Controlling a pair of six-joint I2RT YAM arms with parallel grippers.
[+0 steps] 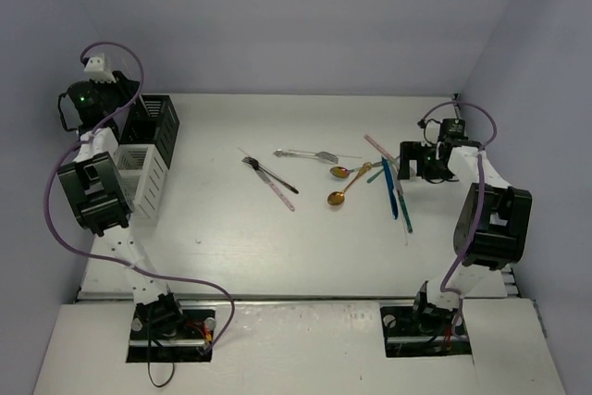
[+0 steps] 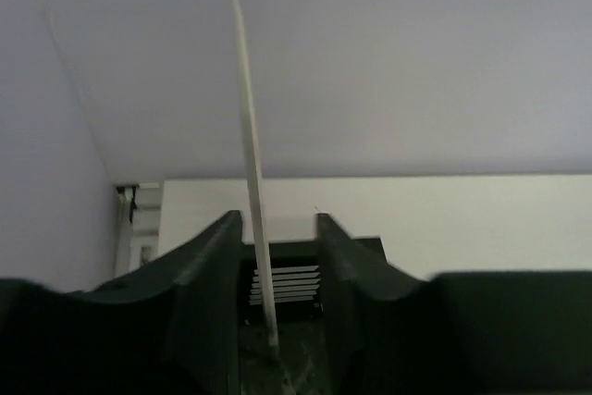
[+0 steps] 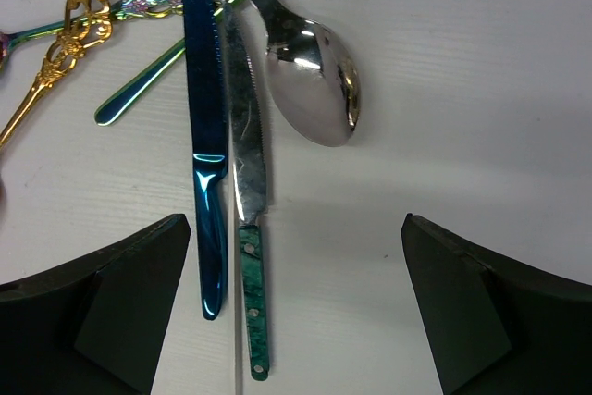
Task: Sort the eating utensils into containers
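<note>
My left gripper (image 1: pixel 116 104) is raised over the black caddy (image 1: pixel 155 125), with the white caddy (image 1: pixel 143 178) just in front of it. In the left wrist view its jaws (image 2: pixel 280 219) stand a little apart. A thin pale stick (image 2: pixel 254 182) stands upright between them, narrower than the gap, over the black caddy's slats (image 2: pixel 287 284). My right gripper (image 3: pixel 296 293) is wide open and empty, low over a blue knife (image 3: pixel 205 164) and a green-handled knife (image 3: pixel 252 293). A silver spoon (image 3: pixel 314 80) lies just beyond them.
More cutlery lies mid-table: a silver piece (image 1: pixel 305 154), a black-handled fork (image 1: pixel 273 176), a pink-handled piece (image 1: pixel 282 196) and two gold spoons (image 1: pixel 344 190). A gold handle (image 3: pixel 55 57) and iridescent handles (image 3: pixel 139 90) lie left of the knives. Walls close in both sides.
</note>
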